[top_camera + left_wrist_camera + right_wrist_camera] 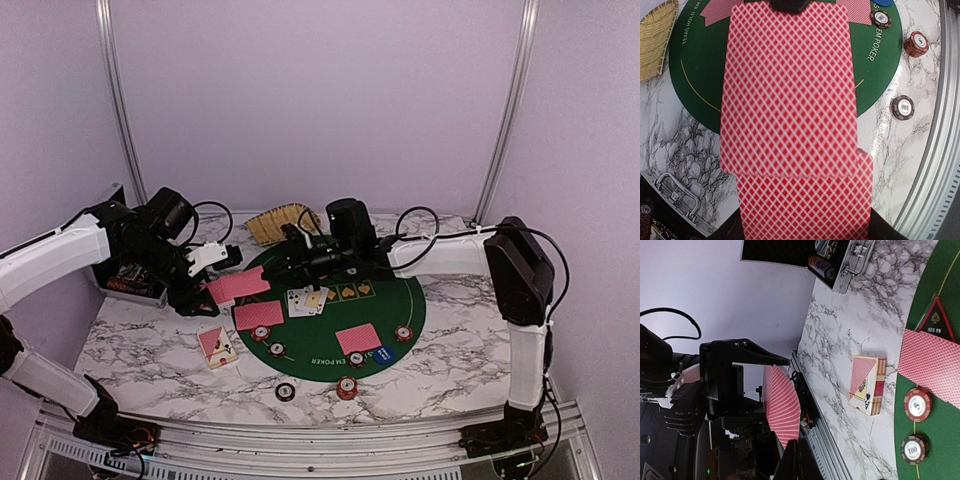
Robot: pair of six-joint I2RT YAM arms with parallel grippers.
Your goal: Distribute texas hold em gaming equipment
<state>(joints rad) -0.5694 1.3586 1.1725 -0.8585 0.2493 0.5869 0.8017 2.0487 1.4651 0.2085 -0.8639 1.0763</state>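
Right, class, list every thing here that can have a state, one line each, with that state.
left fingers: part open, gripping the card stack
right fingers: shut on the top card
top card: bowed, off the table
black case: open, lid up
card box: lying flat on the table
middle cards: face up on the green mat
dealt cards: face down

The top view looks down from above and behind the arm bases over the whole counter [470,360]. The left wrist view faces down, very close behind a red-backed card [790,90]. The right wrist view, rolled sideways, looks left across the counter. All three share the green mat [400,300] and that card.
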